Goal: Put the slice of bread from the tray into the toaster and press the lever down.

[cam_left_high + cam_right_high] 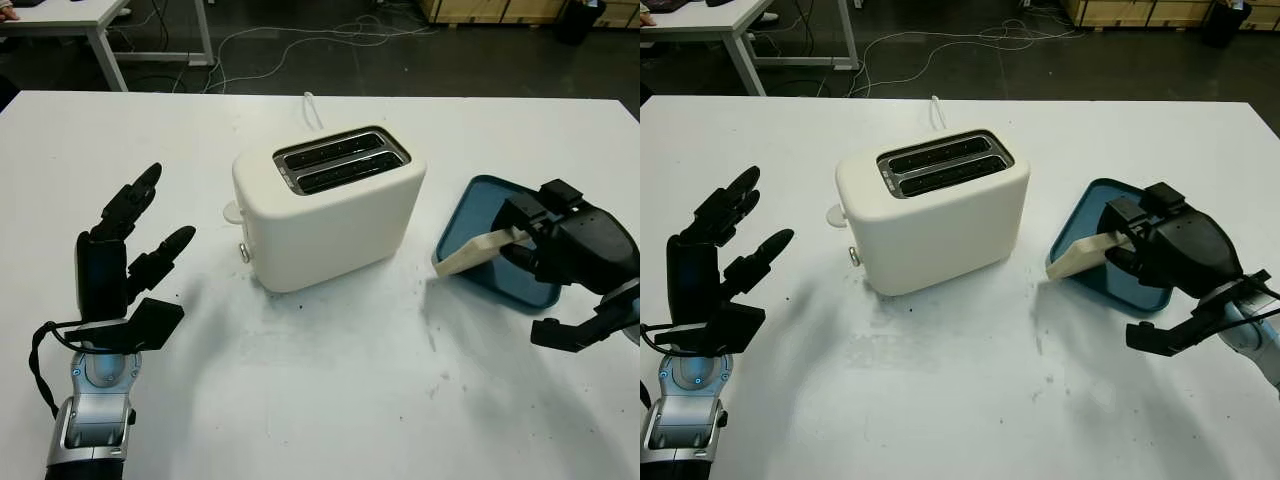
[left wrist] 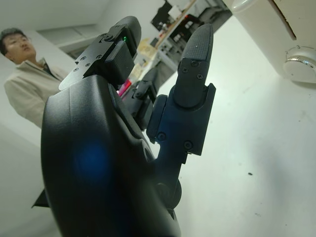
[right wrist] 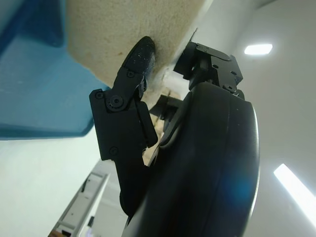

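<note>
A white table (image 1: 320, 400) carries everything. Near its middle stands a cream toaster (image 1: 330, 205), two slots on top facing up, both empty; a small round lever knob (image 1: 232, 211) sticks out of its end on the robot's left side, with a metal button (image 1: 244, 253) lower on that end. A white cord (image 1: 312, 108) runs from behind the toaster toward the table's far edge. To the right of the toaster, apart from it, lies a blue tray (image 1: 475, 212). The right hand (image 1: 545, 240) is over the tray with its fingers closed on the slice of bread (image 1: 474, 252); the slice is tilted, its free end pointing toward the toaster past the tray's near-left rim. In the right wrist view a fingertip (image 3: 140, 54) presses against the bread's pale face above the blue tray. The left hand (image 1: 125, 250) is open, raised above the table left of the toaster, holding nothing. A person (image 2: 24, 79) in a light jacket stands beyond the table in the left wrist view
</note>
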{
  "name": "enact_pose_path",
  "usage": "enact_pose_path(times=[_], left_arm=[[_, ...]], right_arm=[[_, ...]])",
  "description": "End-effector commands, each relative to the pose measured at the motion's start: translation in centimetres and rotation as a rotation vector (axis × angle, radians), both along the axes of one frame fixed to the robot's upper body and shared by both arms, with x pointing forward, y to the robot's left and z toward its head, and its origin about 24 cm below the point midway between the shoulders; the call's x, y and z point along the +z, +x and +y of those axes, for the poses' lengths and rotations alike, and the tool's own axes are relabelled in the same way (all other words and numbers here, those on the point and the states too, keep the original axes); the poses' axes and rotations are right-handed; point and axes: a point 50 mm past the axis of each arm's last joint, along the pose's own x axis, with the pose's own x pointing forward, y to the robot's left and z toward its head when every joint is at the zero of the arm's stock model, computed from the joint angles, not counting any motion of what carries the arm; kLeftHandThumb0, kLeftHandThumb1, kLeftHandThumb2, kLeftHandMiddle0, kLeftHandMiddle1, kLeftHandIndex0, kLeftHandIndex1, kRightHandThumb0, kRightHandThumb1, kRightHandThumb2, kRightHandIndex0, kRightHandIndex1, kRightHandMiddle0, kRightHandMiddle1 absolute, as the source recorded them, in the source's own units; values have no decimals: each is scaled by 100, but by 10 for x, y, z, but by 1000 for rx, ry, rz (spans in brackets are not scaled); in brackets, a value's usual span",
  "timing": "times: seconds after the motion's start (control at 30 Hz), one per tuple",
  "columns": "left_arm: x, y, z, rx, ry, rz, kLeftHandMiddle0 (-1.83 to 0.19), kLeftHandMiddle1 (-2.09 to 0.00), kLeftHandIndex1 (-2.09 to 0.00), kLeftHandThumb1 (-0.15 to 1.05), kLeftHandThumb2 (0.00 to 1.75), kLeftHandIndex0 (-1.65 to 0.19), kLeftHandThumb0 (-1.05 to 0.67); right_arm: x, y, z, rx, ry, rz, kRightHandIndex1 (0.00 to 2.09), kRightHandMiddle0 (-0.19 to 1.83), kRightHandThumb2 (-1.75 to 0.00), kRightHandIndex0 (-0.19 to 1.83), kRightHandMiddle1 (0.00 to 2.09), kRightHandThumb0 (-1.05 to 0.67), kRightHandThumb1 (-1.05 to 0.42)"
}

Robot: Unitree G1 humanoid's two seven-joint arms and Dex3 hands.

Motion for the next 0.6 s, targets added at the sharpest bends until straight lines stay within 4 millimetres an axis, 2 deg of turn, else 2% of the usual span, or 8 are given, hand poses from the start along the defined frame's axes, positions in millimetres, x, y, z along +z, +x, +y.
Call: enact_pose_path(times=[0.0, 0.17, 0.27, 0.33, 0.43, 0.5, 0.57], left_arm=[[1, 0, 0, 1, -1, -15, -66, 0, 0, 92, 5, -56, -43], [1, 0, 0, 5, 12, -18, -67, 0, 0, 92, 5, -56, -44], [0, 0, 0, 7, 0, -16, -66, 0, 0, 92, 5, -57, -44], [0, 0, 0, 2, -4, -17, -66, 0, 0, 92, 4, -56, -43], [0, 0, -1, 2, 4, -17, -66, 0, 0, 92, 4, -56, -43], [0, 0, -1, 2, 6, -18, -66, 0, 0, 92, 5, -56, -43], [1, 0, -2, 1, 1, -18, -66, 0, 0, 92, 4, -56, -42]], right_arm=[[0, 0, 1, -19, 14, -31, 175, 0, -82, 4, 175, -46, -92], [5, 6, -2, -39, 13, -66, 175, 0, -79, 8, 175, -44, -92], [16, 12, -7, -53, 54, -68, 175, 2, -75, 29, 175, -44, -92], [26, 16, -10, -57, 86, -84, 175, 9, -76, 37, 175, -45, -92], [46, 20, -13, -57, 116, -91, 175, 13, -75, 38, 175, -46, -92], [59, 23, -14, -45, 153, -92, 175, 20, -68, 39, 167, -44, -92], [72, 26, -15, -30, 187, -100, 175, 21, -60, 41, 172, -40, -92]])
